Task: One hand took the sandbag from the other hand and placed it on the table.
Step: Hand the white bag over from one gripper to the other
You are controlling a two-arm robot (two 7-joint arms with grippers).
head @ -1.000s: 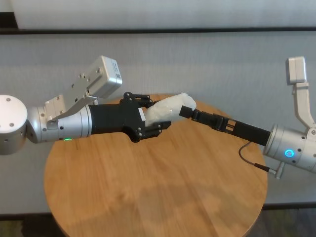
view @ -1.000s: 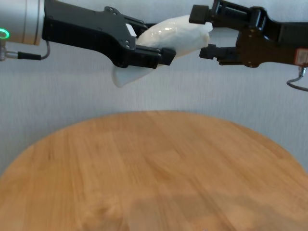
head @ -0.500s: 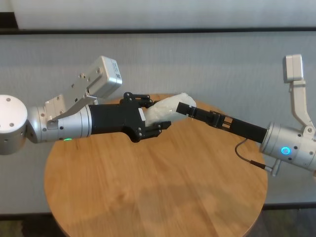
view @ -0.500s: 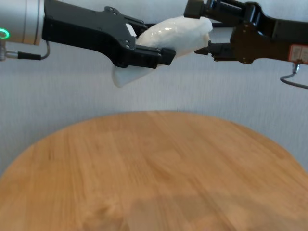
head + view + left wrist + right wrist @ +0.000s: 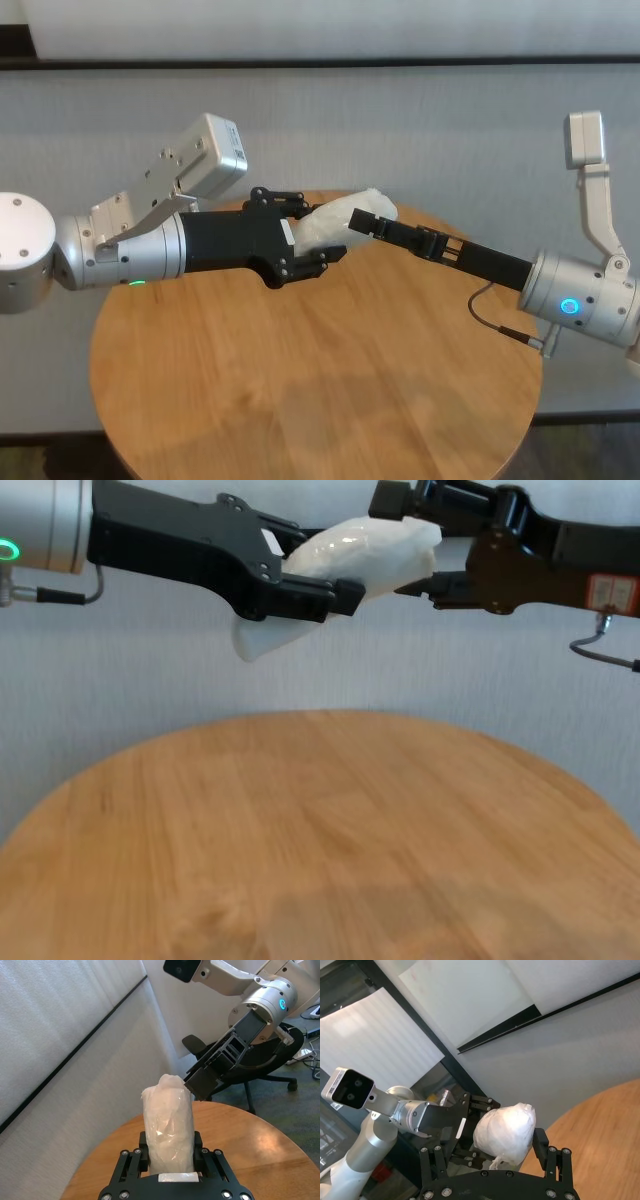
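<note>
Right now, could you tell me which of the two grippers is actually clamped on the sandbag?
The left gripper, with the green-lit silver wrist, is shut on the sandbag. The right gripper, bearing the red-and-white sticker, has open jaws around the bag's far end.

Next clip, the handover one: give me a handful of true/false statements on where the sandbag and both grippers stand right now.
1. The left gripper is shut on the sandbag. True.
2. The sandbag lies on the table. False: it is held in the air above it.
3. The right gripper has its fingers open on either side of the sandbag's free end. True.
4. The right gripper alone holds the sandbag. False: the left one grips it; the right has not closed.
</note>
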